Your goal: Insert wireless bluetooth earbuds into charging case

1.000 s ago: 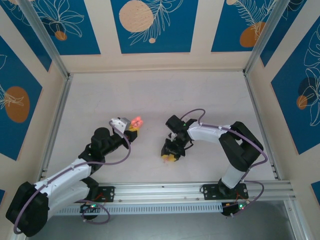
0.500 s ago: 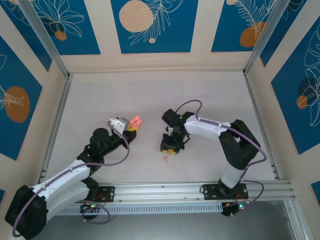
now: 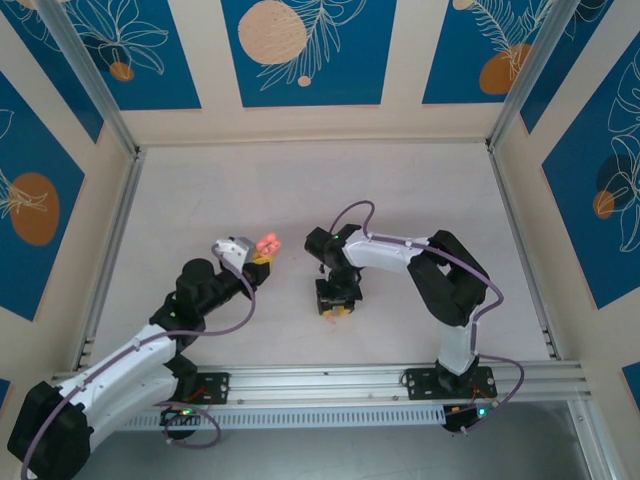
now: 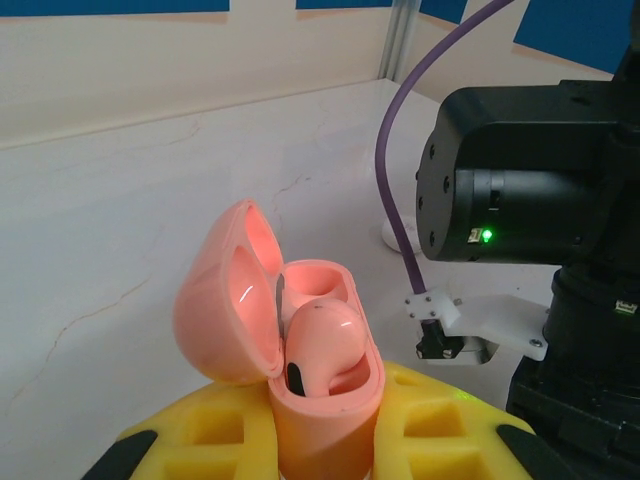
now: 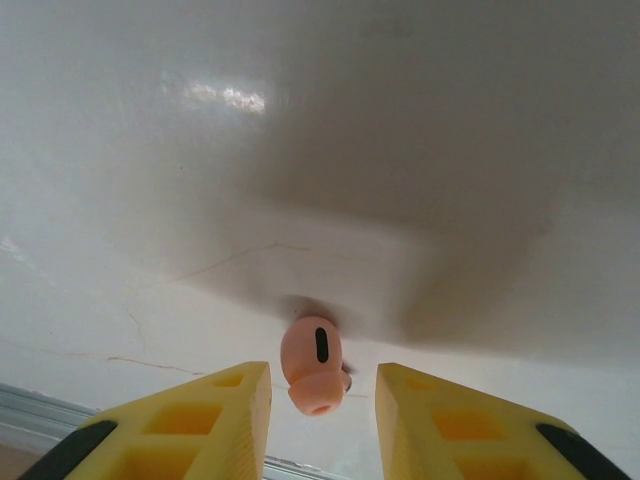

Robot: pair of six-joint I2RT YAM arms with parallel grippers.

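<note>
While the left gripper clamps the open charging case at its ten o'clock, the right gripper, jaws narrowly parted astride the loose earbud, should lower centred, then close gently.

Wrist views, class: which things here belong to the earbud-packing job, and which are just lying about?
Job in hand:
- charging case, lid open, held in the left gripper
- first earbud, seated inside it
- second earbud, on the table between the open fingers of the right gripper

Lying about:
- small white object, half hidden behind the purple cable
</note>
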